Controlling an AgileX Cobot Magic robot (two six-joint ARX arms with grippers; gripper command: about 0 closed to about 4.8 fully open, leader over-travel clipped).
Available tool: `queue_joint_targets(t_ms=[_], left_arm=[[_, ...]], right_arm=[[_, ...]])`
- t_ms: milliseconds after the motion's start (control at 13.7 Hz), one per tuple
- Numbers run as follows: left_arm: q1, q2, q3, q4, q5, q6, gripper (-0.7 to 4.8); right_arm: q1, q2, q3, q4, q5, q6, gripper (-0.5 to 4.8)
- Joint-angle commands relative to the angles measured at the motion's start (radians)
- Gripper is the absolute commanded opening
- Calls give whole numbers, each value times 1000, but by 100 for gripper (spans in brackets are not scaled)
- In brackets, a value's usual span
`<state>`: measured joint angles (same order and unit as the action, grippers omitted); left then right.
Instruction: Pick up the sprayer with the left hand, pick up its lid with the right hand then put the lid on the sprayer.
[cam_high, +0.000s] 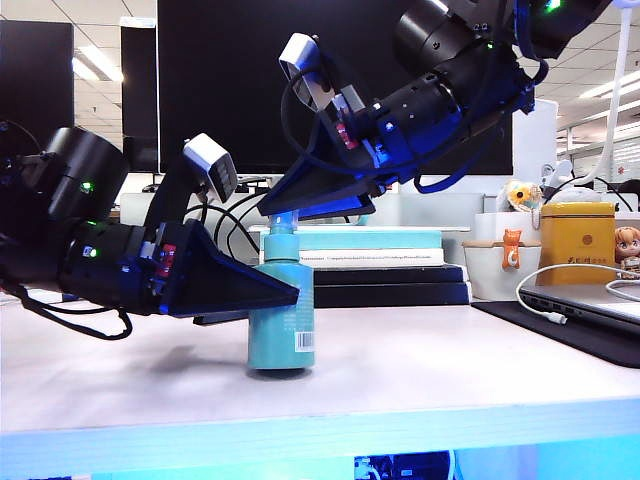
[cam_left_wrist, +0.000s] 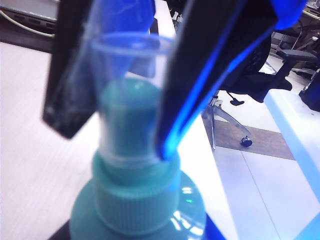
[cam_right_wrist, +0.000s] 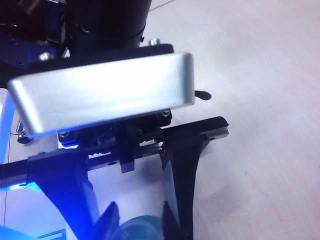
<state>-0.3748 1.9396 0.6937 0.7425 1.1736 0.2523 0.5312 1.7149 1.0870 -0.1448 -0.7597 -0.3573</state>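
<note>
Table (cam_high: 420, 370): pale wood-grain top, lit blue along front edge. Office room w/ ceiling strip lights; big dark monitor (cam_high: 230, 80) behind.

Left gripper (cam_high: 285, 297): black, comes in from exterior-view left, jaws part open & closed round mid-body of the sprayer. Own fingers barely seen at bottom edge of left wrist view.

Right gripper (cam_high: 282, 210): black, slants down from upper right, jaws narrow, pinching the lid; tips (cam_left_wrist: 165, 145) flank it over the nozzle.

Book stack (cam_high: 385, 262): teal, white, black spines; text too small to read.

Laptop (cam_high: 590, 300) w/ white cable, on dark mat, far right.

Yellow tin (cam_high: 577, 240): dark print, unreadable.

Sprayer (cam_high: 281, 320): teal, upright, base on table, centre; white barcode label (cam_high: 304, 341) low on side.

Lid (cam_left_wrist: 131, 100): clear cap, sits over teal nozzle (cam_left_wrist: 127, 112), lower rim near ribbed collar.
</note>
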Motion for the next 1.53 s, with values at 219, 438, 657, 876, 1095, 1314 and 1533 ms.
queue_joint_targets(t_ms=[219, 438, 657, 876, 1095, 1314, 1533], left_arm=[[0, -6, 5, 32, 85, -2, 210], [0, -8, 5, 75, 85, -18, 210], [0, -8, 5, 75, 79, -17, 210], [0, -7, 5, 75, 71, -16, 210], [-1, -7, 5, 74, 61, 2, 209], [-2, -7, 5, 67, 60, 3, 201], [-2, -5, 5, 53, 25, 20, 200]], right_arm=[[-6, 18, -14, -108, 108, -37, 13], [-6, 18, -14, -106, 109, -37, 15], [-7, 18, -14, -86, 112, -36, 95], [-8, 18, -14, -77, 114, -36, 113], [-8, 18, -14, -56, 115, -36, 184], [-8, 20, -13, -28, 114, -28, 249], [-8, 21, -13, -3, 79, -8, 285]])
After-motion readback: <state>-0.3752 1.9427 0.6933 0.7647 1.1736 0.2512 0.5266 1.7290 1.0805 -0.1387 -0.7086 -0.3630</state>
